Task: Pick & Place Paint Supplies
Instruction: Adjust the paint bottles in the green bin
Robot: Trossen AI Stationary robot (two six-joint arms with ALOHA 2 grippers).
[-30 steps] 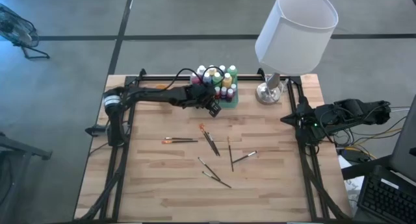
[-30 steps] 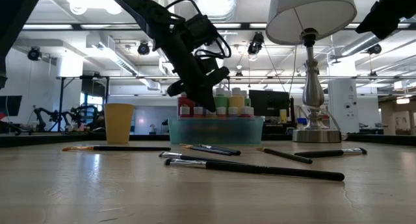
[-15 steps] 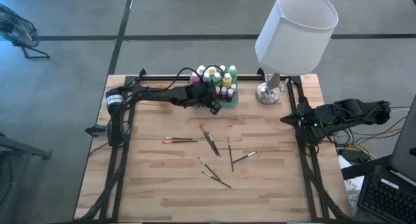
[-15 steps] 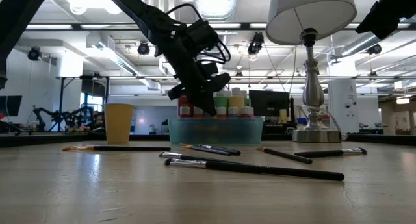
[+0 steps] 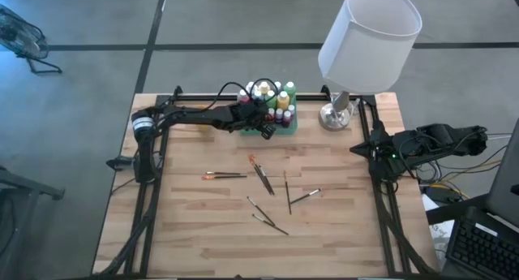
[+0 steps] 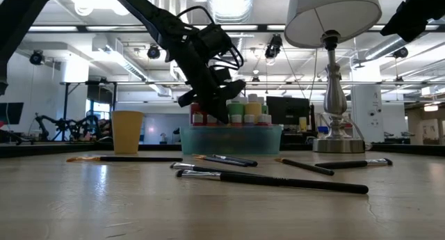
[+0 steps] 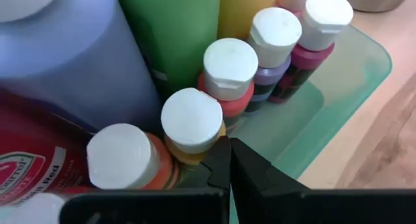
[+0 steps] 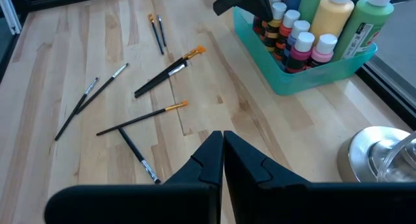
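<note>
Many small paint bottles (image 5: 272, 100) with pale caps stand upright in the green tray (image 5: 290, 128) at the table's far middle. My left gripper (image 5: 265, 131) is shut and slants down at the tray's near left corner. Its tips (image 7: 229, 149) are beside a small yellow bottle (image 7: 188, 123) and an orange one (image 7: 127, 160). Several dark-handled paintbrushes (image 5: 263, 178) lie flat and scattered on the wood nearer the front. My right gripper (image 5: 354, 148) waits shut at the table's right edge, holding nothing. My left gripper's shut fingertips (image 7: 221, 160) come slanting down from the table's left, right beside the small yellow bottle's side (image 7: 195, 156) inside the tray. I cannot tell whether they touch the bottle or the tray.
A lamp with a white shade (image 5: 369, 36) stands on its metal base (image 5: 335, 115) just right of the tray. A yellow cup (image 6: 127, 131) stands left of the tray in the low view. Bare wood lies along the table's near edge (image 5: 268, 260).
My left gripper has edged a little toward the table's far edge, in over the tray's near left corner, and has stayed shut. The bottles and brushes have not moved.
</note>
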